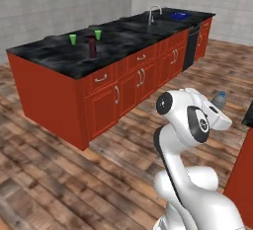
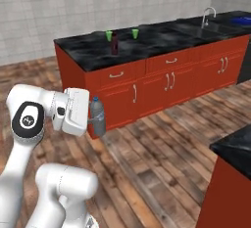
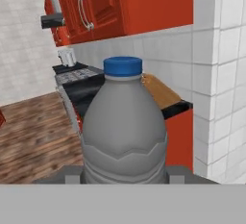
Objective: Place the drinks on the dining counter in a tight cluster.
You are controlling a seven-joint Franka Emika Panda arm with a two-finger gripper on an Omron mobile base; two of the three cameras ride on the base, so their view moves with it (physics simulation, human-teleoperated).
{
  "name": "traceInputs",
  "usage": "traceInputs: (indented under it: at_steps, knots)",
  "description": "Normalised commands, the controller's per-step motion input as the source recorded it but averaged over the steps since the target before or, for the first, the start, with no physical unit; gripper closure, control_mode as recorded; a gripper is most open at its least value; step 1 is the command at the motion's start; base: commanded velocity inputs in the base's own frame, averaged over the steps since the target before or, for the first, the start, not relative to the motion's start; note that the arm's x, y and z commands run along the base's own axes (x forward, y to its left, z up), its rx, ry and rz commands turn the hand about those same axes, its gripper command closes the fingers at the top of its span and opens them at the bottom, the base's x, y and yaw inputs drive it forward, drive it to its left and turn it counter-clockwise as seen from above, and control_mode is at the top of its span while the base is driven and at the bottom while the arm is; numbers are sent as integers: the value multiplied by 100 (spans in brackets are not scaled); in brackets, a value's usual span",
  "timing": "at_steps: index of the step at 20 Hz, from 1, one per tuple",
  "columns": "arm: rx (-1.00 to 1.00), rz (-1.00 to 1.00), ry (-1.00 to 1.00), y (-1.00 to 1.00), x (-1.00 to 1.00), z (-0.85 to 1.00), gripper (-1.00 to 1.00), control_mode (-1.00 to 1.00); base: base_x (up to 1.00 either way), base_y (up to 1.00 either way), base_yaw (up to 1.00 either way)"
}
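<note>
1. Clear blue-capped bottle (image 3: 124,131) upright, pinched between gripper (image 2: 96,118) jaws, aloft over wood floor (image 2: 162,158).
2. Dark-red bottle (image 1: 92,47) standing on dining counter (image 1: 59,58), in front of green cups (image 1: 72,39).
</note>
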Motion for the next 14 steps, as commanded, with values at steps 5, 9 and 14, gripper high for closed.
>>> traceInputs:
  at_steps: [5,9,14]
  knots:
    - [0,0,0,0,0,0,100,100,81,1,-9]
    - [0,0,0,0,0,0,100,100,92,17,-1]
    - [0,0,0,0,0,0,100,100,93,18,0]
